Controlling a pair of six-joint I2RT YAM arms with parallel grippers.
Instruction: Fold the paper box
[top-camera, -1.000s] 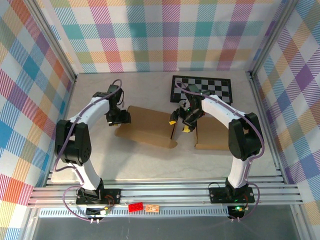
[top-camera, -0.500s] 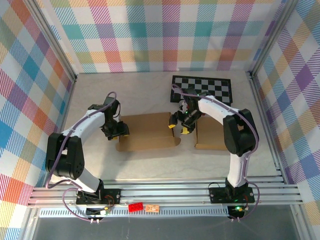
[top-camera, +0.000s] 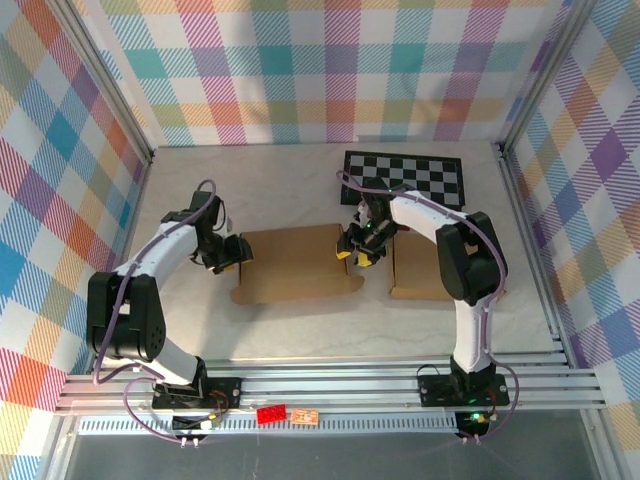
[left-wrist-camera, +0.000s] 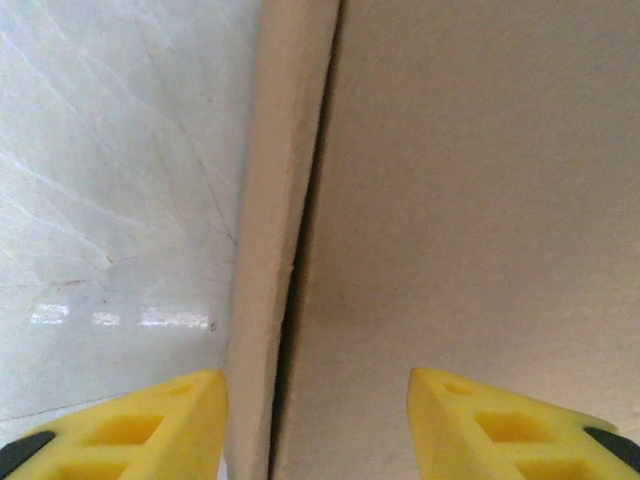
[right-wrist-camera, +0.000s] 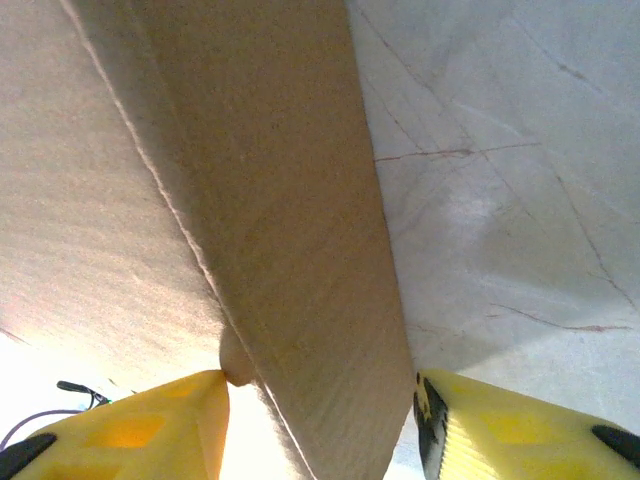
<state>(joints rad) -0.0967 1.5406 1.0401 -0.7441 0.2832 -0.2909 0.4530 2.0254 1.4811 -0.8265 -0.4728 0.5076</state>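
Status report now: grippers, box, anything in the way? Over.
Left gripper open, astride box left edge. Right gripper astride right edge, grip unclear. Box lies flat. Second cardboard close beside right gripper.

A black-and-white checkered mat (top-camera: 425, 175) lies at the far side of the pale marbled table (top-camera: 290, 330).

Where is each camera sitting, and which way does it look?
Top external: above and behind the arms, looking down on the table, the paper box and both arms.
Left wrist: on the left arm, facing the box's edge, with the fingers of the left gripper either side.
Right wrist: on the right arm, facing a box flap between the fingers of the right gripper.
Shared: all see the box and table.
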